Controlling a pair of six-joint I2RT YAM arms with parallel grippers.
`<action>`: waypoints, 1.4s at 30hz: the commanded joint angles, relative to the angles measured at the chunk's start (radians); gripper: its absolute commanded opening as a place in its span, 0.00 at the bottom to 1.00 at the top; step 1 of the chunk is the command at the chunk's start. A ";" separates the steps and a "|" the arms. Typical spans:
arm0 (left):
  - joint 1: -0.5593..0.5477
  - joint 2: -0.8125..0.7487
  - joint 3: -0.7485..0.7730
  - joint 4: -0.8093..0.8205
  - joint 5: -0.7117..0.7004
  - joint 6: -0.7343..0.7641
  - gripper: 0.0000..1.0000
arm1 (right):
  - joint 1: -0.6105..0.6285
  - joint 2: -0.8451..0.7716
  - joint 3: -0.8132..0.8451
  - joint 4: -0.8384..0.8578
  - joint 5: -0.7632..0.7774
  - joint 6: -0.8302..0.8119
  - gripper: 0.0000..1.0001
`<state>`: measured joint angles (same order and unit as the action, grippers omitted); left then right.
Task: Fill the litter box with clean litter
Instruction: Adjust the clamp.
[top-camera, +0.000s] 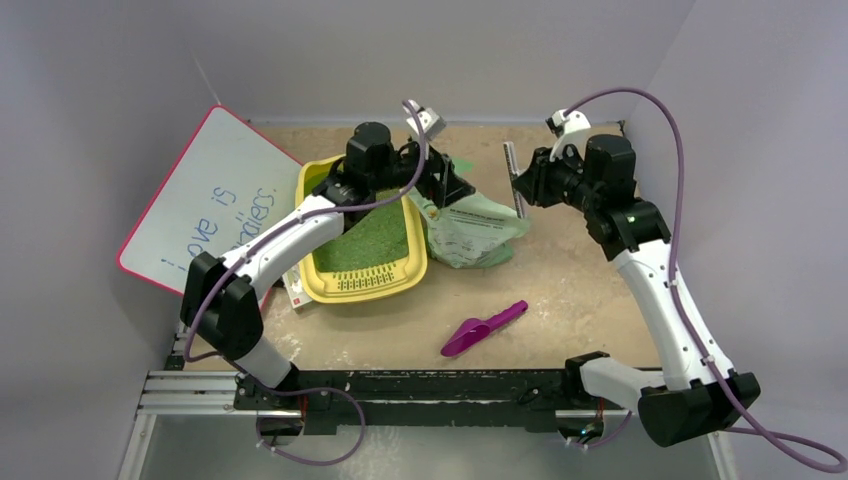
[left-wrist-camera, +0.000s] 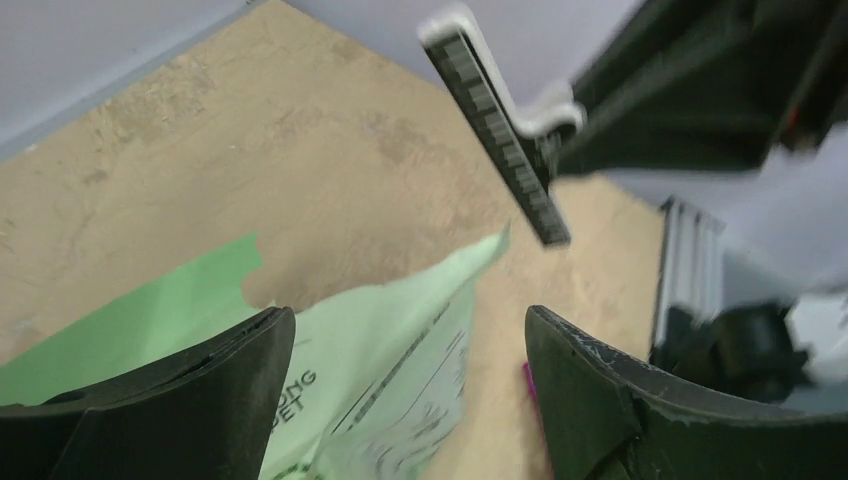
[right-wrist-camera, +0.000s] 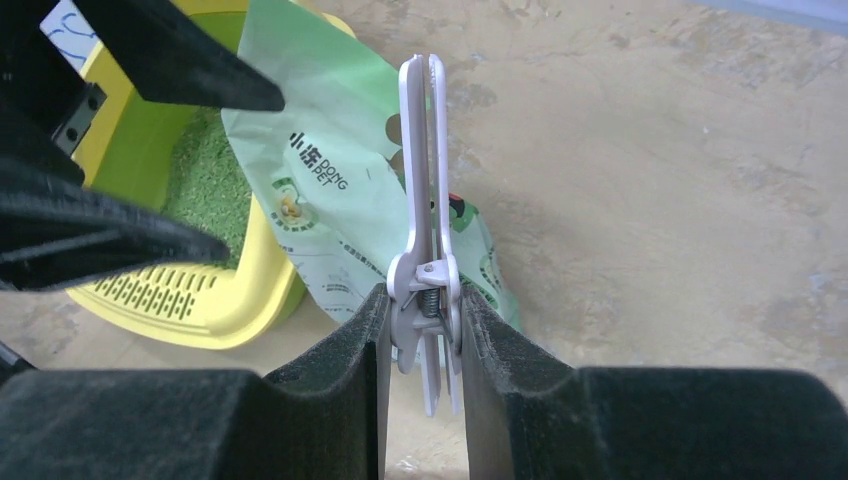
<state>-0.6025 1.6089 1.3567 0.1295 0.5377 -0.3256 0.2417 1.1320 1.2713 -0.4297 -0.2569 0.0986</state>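
The yellow litter box (top-camera: 352, 283) sits left of centre with green clean litter (top-camera: 375, 240) spread in it; it also appears in the right wrist view, the litter box (right-wrist-camera: 200, 305) and its litter (right-wrist-camera: 210, 185). A pale green printed bag (top-camera: 472, 232) lies against the box's right rim. My left gripper (top-camera: 443, 186) hovers over the bag's top, jaws wide apart, the bag (left-wrist-camera: 390, 340) loose below them. My right gripper (top-camera: 528, 186) is shut on a white bag clip (right-wrist-camera: 424, 200), held in the air right of the bag.
A purple scoop (top-camera: 485, 327) lies on the table in front of the bag. A white board with a pink edge (top-camera: 200, 200) leans at the left beside the box. Walls close in the back and both sides.
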 joint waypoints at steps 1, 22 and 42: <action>-0.007 -0.058 0.001 -0.231 0.127 0.522 0.85 | -0.002 -0.011 0.084 -0.027 0.022 -0.084 0.00; -0.024 0.048 0.003 0.619 -0.057 -0.650 0.88 | -0.001 -0.078 -0.002 0.086 -0.154 -0.240 0.00; -0.106 0.157 0.083 0.483 -0.227 -0.612 0.45 | 0.000 -0.093 -0.058 0.189 -0.199 -0.155 0.03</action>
<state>-0.7033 1.7481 1.3861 0.6113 0.3500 -0.9417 0.2409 1.0599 1.2198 -0.3115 -0.4225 -0.0753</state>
